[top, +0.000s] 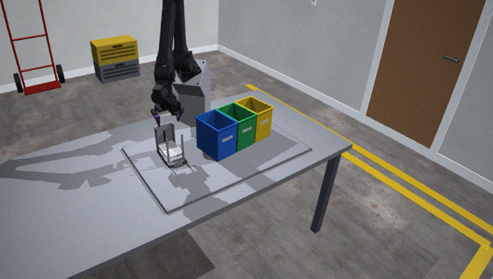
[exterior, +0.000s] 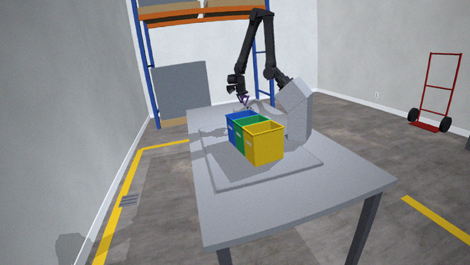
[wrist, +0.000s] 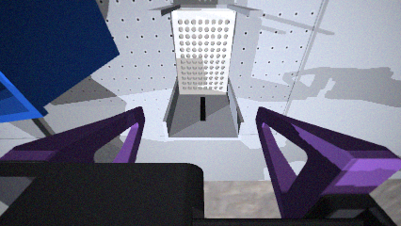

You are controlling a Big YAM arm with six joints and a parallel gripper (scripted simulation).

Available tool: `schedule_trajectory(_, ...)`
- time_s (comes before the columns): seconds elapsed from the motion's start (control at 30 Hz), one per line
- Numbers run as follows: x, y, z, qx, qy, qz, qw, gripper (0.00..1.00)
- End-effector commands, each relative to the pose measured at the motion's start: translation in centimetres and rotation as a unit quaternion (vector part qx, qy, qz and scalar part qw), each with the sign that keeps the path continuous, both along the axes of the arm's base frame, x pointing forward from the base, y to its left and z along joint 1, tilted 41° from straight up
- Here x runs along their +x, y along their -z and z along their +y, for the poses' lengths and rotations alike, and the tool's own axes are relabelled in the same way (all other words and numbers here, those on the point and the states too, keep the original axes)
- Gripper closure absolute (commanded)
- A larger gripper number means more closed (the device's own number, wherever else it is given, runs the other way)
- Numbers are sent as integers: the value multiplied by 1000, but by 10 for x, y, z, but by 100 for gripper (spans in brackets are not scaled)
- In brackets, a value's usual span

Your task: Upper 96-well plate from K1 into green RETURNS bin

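The stack rack K1 [top: 166, 134] [wrist: 202, 123] is a small grey frame on the pegboard mat [top: 208, 182], left of the bins. The white 96-well plates sit stacked in it; the upper plate [top: 171, 149] [wrist: 203, 52] shows its grid of wells and hides the lower plate in the wrist view. My gripper [top: 168, 116] [exterior: 243, 99] [wrist: 200, 113] with purple fingers is open and empty, hanging just above the rack's back end. The green bin [top: 239, 125] [exterior: 254, 120] stands upright between the blue bin [top: 214, 134] [exterior: 239, 114] [wrist: 47, 47] and the yellow bin [top: 259, 116] [exterior: 264, 144].
The three bins stand in a tight row right of the rack, the blue one nearest the rack. The arm's grey base pedestal [top: 195, 88] [exterior: 296, 110] stands at the table's back edge behind the bins. The grey table [top: 44, 221] extends wide to the front left.
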State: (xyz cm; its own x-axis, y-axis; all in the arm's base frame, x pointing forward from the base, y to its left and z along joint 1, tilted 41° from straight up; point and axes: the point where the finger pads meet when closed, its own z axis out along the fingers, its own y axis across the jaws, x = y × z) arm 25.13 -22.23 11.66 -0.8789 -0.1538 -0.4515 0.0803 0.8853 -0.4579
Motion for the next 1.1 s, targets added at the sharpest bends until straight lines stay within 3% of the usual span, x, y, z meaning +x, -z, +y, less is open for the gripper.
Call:
schedule_trajectory(0.0, 5, -7, -11, -12, 0, -8, 1000, 0)
schedule_trajectory(0.2, 6, 9, -11, -7, 0, -2, 1000, 0)
schedule_trajectory(1.07, 27, 33, -32, -11, 0, -6, 1000, 0)
